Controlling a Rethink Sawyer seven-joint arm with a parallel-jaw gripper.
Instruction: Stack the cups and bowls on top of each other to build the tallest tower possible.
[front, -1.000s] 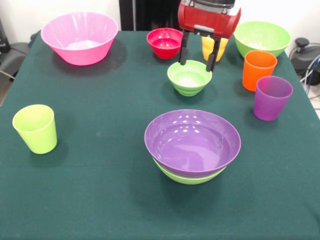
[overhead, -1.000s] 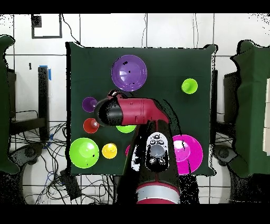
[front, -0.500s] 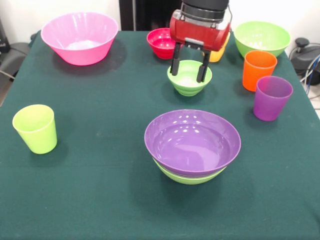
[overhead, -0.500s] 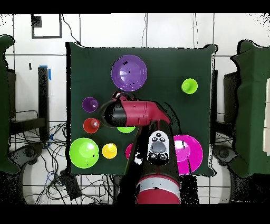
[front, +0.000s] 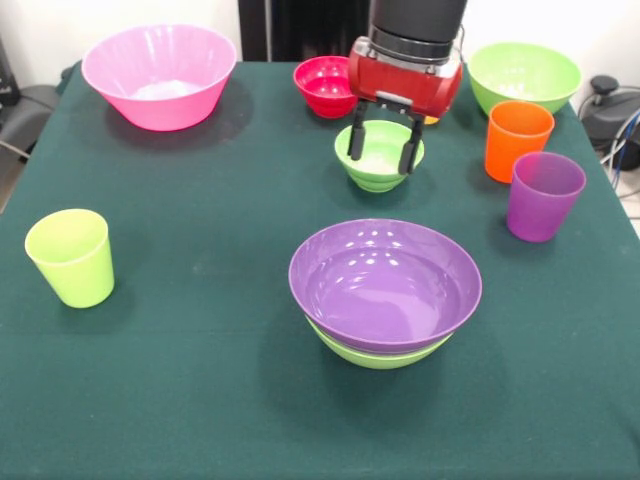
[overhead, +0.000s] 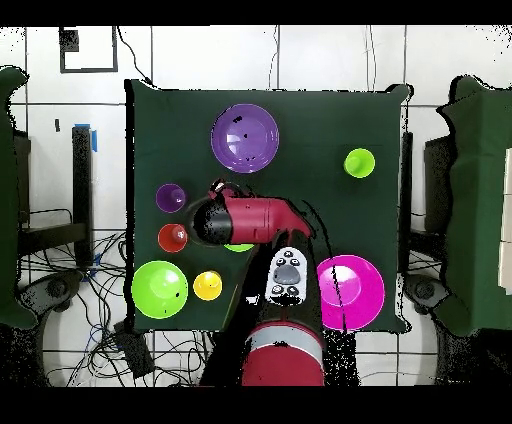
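Note:
My gripper (front: 381, 150) is open and hangs over the small lime green bowl (front: 378, 177), with one finger near each side of its rim. I cannot tell whether the fingers touch it. A wide purple bowl (front: 385, 280) sits nested on a lime green bowl (front: 375, 356) at the table's middle. The pink bowl (front: 160, 75), red bowl (front: 328, 82) and a large lime bowl (front: 524, 72) stand apart at the back. The orange cup (front: 516, 138), purple cup (front: 543, 195) and lime cup (front: 70, 257) stand upright. The yellow-orange cup (overhead: 208, 286) shows in the overhead view.
A dark green cloth (front: 200, 380) covers the table. In the overhead view the arm (overhead: 250, 218) hides the gripper, the red bowl and most of the small green bowl (overhead: 238, 246). Cables lie on the floor beside the table.
The gripper has come down and a little toward the table's middle, from above the small green bowl's far side to right over it. The cups and bowls have not moved.

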